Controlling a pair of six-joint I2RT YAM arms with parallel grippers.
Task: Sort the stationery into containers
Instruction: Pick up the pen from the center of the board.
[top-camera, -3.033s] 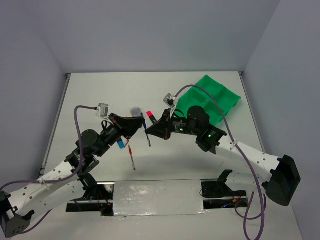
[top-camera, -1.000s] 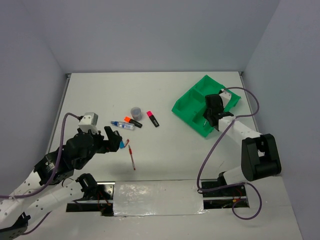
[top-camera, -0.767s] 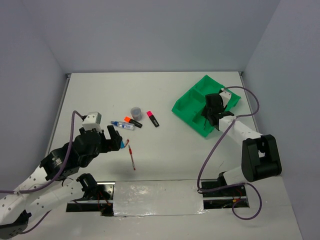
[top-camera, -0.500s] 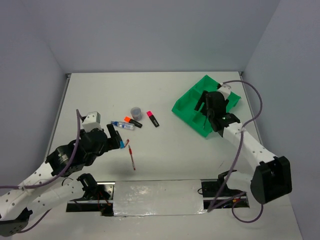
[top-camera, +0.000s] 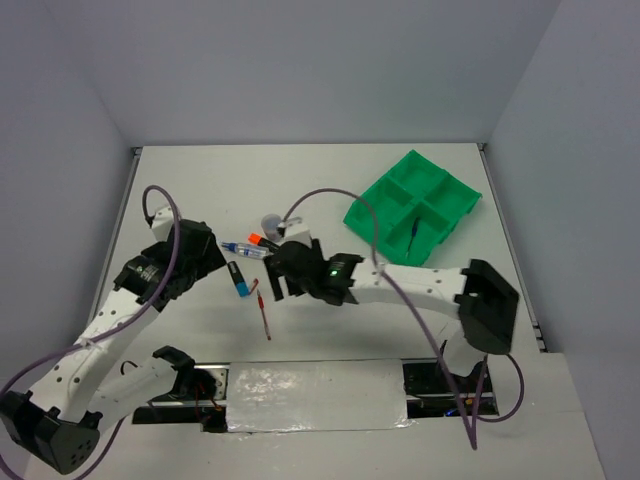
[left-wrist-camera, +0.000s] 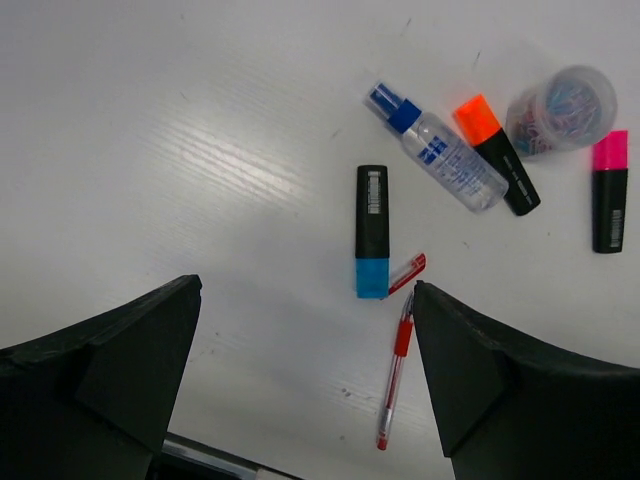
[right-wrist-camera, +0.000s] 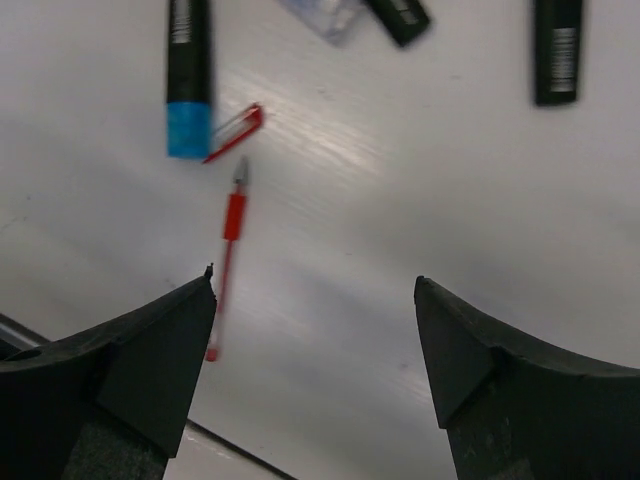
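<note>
Green tray (top-camera: 392, 218) sits far right, blue pen (top-camera: 413, 236) inside its nearest compartment. Left wrist: left gripper (left-wrist-camera: 305, 290) wide apart, empty, over blue-ended highlighter (left-wrist-camera: 372, 231) and red pen (left-wrist-camera: 396, 370). Right wrist: right gripper (right-wrist-camera: 314, 282) apart, empty, over red pen.

A white table (top-camera: 340, 180) stands enclosed by pale grey walls (top-camera: 300, 70); a shiny silver strip (top-camera: 315, 395) lies along its near edge.
</note>
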